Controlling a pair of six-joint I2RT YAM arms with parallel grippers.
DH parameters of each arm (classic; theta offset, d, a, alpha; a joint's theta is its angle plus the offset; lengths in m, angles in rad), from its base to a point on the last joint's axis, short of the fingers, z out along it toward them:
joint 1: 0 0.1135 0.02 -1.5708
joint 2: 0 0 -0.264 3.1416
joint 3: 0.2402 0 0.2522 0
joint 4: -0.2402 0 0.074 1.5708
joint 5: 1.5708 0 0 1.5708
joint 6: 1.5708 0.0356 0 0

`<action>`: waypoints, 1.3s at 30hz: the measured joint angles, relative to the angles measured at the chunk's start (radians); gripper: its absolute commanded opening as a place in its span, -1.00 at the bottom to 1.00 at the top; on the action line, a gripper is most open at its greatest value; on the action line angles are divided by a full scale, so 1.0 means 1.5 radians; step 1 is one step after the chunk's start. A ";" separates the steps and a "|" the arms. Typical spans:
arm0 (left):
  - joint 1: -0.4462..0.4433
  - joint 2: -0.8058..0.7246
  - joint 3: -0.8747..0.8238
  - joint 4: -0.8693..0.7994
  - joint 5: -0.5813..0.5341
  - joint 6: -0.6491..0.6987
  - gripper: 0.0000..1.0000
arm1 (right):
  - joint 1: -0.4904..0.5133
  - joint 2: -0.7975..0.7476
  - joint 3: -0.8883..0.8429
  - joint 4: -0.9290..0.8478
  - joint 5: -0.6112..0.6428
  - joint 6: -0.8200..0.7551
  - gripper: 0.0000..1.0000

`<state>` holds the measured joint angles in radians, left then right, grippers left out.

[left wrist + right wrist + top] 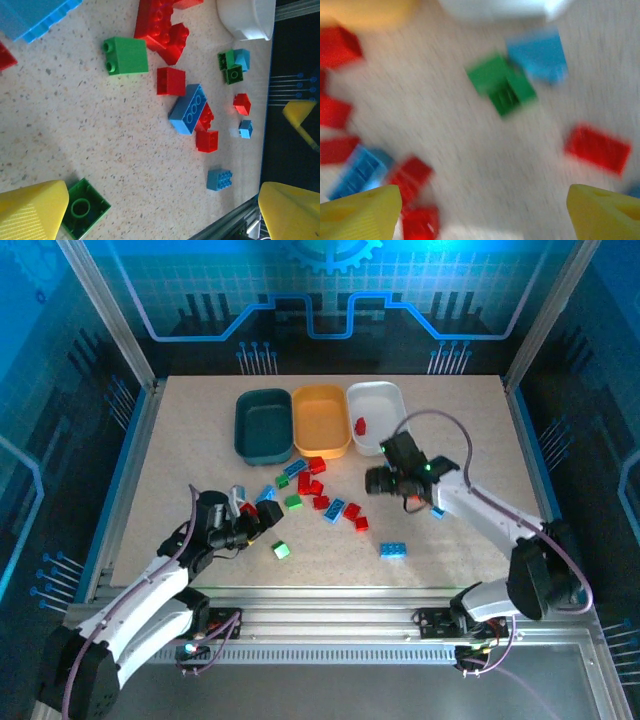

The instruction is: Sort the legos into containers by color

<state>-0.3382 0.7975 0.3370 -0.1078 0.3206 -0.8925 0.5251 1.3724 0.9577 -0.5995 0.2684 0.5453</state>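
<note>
The teal tray [262, 425], orange tray [320, 420] and white tray [378, 400] stand side by side at the back; one red brick [360, 425] lies in the white tray. Red, green and blue legos are scattered mid-table. My left gripper [264, 518] [162, 192] hangs open low over the table, with an overturned green brick [82, 207] [281, 550] lying below it. My right gripper [385, 480] [482, 192] is open over bare table in a blurred view, beyond it a green brick [502, 85] and a blue brick [540, 55].
A long blue brick [189, 107] lies among red bricks [170, 80] ahead of the left gripper. A lone blue brick [393, 549] sits toward the front edge. The metal rail [330, 600] runs along the near side.
</note>
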 measured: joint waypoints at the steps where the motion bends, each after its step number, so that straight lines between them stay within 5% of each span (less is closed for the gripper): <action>1: -0.001 -0.005 0.000 0.001 0.002 0.000 0.98 | 0.008 -0.022 -0.037 -0.012 0.000 0.014 1.00; 7: -0.004 -0.034 -0.005 0.007 0.012 0.000 0.98 | 0.101 -0.110 -0.173 -0.068 -0.045 0.087 1.00; 13: -0.007 -0.056 -0.028 0.005 0.015 -0.006 0.98 | 0.149 -0.053 -0.220 -0.058 -0.073 0.135 0.95; 20: -0.008 -0.097 -0.035 -0.010 0.017 -0.013 0.98 | 0.153 -0.007 -0.210 -0.050 -0.059 0.154 0.72; 28: -0.008 -0.104 -0.036 -0.017 0.017 -0.013 0.98 | 0.159 0.012 -0.192 -0.046 -0.060 0.138 0.08; 39: -0.008 -0.054 -0.036 -0.014 0.010 -0.012 0.98 | 0.155 -0.034 -0.120 -0.045 0.027 0.094 0.03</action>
<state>-0.3500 0.7170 0.2836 -0.1284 0.3363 -0.9100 0.7582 1.3216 0.7780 -0.6662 0.3088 0.6865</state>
